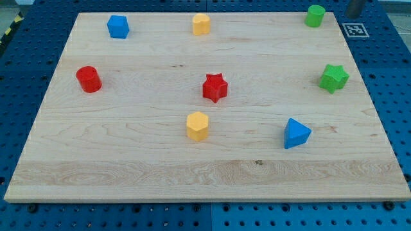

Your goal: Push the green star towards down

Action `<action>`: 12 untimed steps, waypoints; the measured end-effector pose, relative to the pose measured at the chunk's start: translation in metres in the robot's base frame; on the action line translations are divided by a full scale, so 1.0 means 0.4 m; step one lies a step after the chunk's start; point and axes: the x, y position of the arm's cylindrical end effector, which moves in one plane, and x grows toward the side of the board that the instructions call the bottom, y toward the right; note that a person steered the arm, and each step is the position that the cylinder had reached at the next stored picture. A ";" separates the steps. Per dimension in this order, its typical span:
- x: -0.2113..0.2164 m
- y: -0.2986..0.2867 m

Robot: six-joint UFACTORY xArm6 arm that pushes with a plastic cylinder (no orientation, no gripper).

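Note:
The green star sits near the right edge of the wooden board, in its upper half. At the view's top right corner a dark grey piece of the rod shows above the board's corner. Its lower end rests near the marker tag, so my tip is well above and slightly right of the green star, apart from it. A green cylinder stands at the board's top right, left of the rod.
A blue block and a yellow block sit along the top. A red cylinder is at the left. A red star, a yellow hexagonal block and a blue triangle lie mid-board. A marker tag is off the top right corner.

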 end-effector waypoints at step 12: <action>0.306 -0.087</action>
